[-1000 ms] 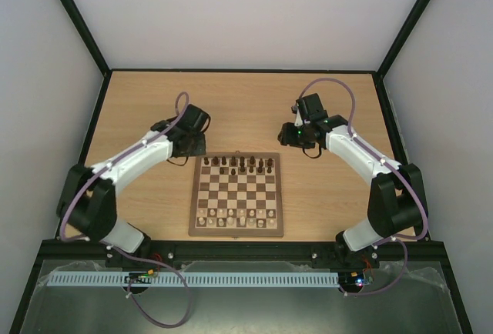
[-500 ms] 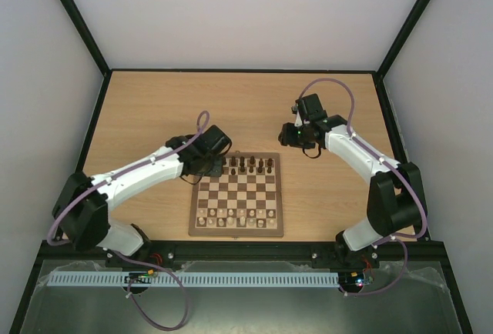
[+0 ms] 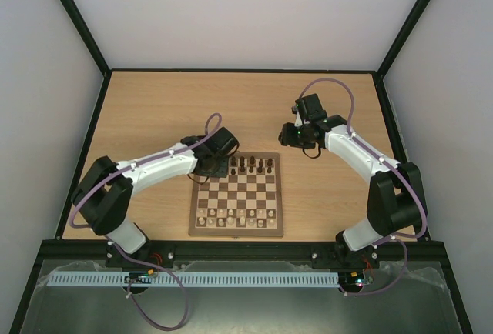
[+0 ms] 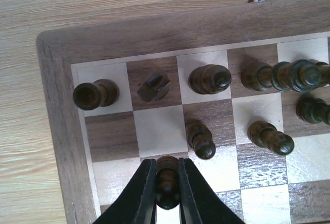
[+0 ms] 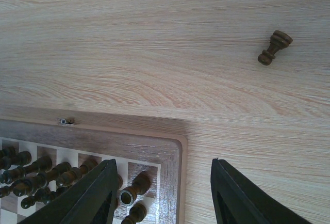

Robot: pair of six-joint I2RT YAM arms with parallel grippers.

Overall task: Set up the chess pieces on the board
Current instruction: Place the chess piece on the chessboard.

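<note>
Snugly — left claw (image 4: 166, 162) around dark chessman (image 4: 167, 181)

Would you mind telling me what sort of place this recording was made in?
Probably a robot lab test cell: a left arm and a right arm bolted at a wooden table's edge, plain white walls in a black frame around it, and a chessboard between them.

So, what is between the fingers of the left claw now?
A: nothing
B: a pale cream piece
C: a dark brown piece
C: the left wrist view shows the left claw shut on a dark brown piece over the board.
</note>
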